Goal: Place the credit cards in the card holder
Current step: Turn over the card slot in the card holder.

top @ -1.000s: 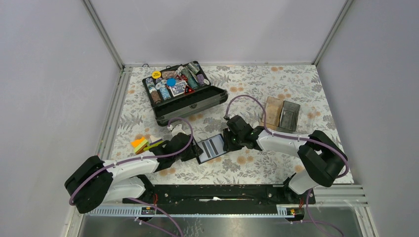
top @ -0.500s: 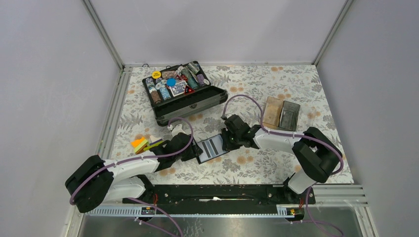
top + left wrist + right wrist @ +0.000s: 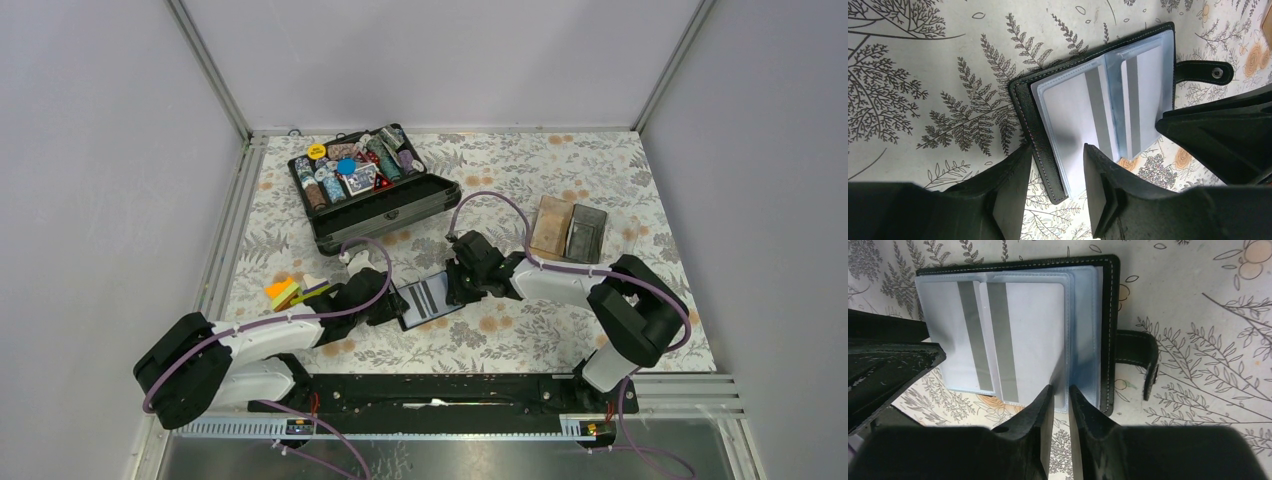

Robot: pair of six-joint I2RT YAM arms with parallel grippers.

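card holder open on tabletop, top-view centre | left pincer open astride its corner | right pincer nearly closed at clear sleeves lower edge, grip unclear | judged best: pin cover, lift one sleeve only

A black chip case is lying open at the far left of the worktop, which is showing a leaf-and-flower print. Poker chips are filling its rows, with a yellow chip and a blue chip sitting on top.
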